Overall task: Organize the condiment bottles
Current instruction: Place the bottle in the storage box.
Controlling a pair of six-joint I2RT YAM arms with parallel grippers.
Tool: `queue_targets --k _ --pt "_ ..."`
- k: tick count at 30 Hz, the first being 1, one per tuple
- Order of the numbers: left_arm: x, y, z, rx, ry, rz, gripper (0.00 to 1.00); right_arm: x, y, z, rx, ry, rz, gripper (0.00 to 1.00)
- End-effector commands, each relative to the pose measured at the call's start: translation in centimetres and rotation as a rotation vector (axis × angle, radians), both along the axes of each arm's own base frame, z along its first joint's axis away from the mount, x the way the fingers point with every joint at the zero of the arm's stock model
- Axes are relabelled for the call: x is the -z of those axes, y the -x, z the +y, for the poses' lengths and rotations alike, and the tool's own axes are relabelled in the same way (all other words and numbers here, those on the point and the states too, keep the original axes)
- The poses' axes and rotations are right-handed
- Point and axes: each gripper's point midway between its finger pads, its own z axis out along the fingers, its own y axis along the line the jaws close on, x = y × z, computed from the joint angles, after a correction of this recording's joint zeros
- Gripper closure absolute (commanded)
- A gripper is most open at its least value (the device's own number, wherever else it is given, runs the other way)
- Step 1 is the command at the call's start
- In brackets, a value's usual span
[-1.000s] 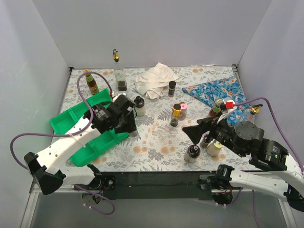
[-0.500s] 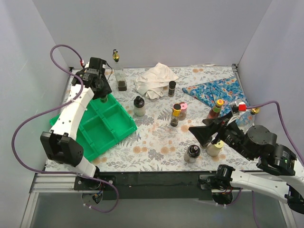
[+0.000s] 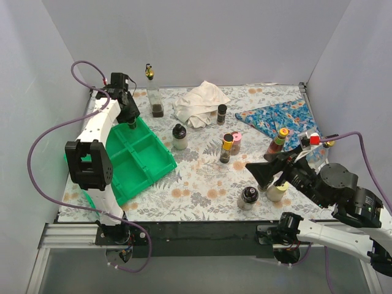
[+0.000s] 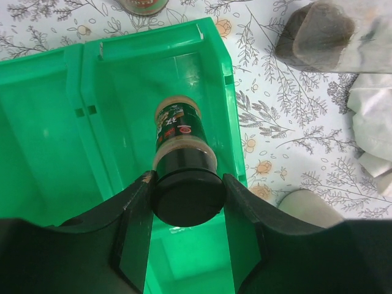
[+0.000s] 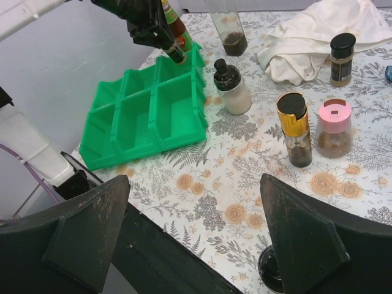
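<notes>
My left gripper (image 3: 131, 120) is shut on the black cap of a dark condiment bottle (image 4: 181, 138) with a green label. It holds the bottle upright in the far compartment of the green tray (image 3: 157, 160); I cannot tell whether the bottle touches the floor. My right gripper (image 3: 264, 174) is open and empty above the table's near right. Loose on the table stand a yellow-capped bottle (image 3: 227, 147), a pink-capped jar (image 3: 236, 142), a cream jar with a black cap (image 3: 179, 136), a small black-capped jar (image 3: 222, 113) and a black-capped jar (image 3: 248, 197).
A white cloth (image 3: 199, 103) lies at the back and a blue floral cloth (image 3: 275, 119) at the right. A red-capped sauce bottle (image 3: 278, 139), a cream jar (image 3: 277, 191), a tall clear container (image 3: 155, 103) and a hot sauce bottle (image 5: 174, 27) also stand around.
My left arm has swung from the tray's near right edge to its far corner with the bottle. My right gripper has drawn back slightly to the right.
</notes>
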Motion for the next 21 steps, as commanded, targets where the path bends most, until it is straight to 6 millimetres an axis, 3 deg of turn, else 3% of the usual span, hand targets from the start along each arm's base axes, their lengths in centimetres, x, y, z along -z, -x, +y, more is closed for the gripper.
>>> queue_targets --k 1,4,10,12,14,15,18,21 --pt "0.3 -1.4 -0.4 0.045 0.019 -0.037 1.00 -3.2 0.0 -0.7 0.016 -0.084 -0.045 0.04" --pt "1.9 -2.0 -0.6 0.069 0.022 -0.027 1.00 -3.0 0.1 -0.6 0.008 -0.080 -0.039 0.04" --pt "4.7 -2.2 -0.6 0.083 0.015 0.020 0.87 -3.0 0.0 -0.7 0.016 -0.082 -0.041 0.03" --pt "5.5 -2.2 -0.6 0.085 0.014 0.037 0.77 -3.1 0.0 -1.0 0.022 -0.089 -0.043 0.03" --pt "5.4 -2.2 -0.6 0.090 0.015 0.035 0.65 -3.2 0.1 -1.1 0.023 -0.092 -0.047 0.03" --pt "5.3 -2.2 -0.6 0.097 0.010 0.031 0.53 -3.0 0.0 -1.1 0.023 -0.087 -0.046 0.03" --pt "4.8 -2.2 -0.4 0.098 -0.003 0.008 0.38 -3.0 0.1 -1.1 0.022 -0.090 -0.048 0.03" --pt "4.6 -2.1 -0.1 0.097 -0.021 0.011 0.34 -3.1 0.0 -1.4 0.034 -0.099 -0.045 0.03"
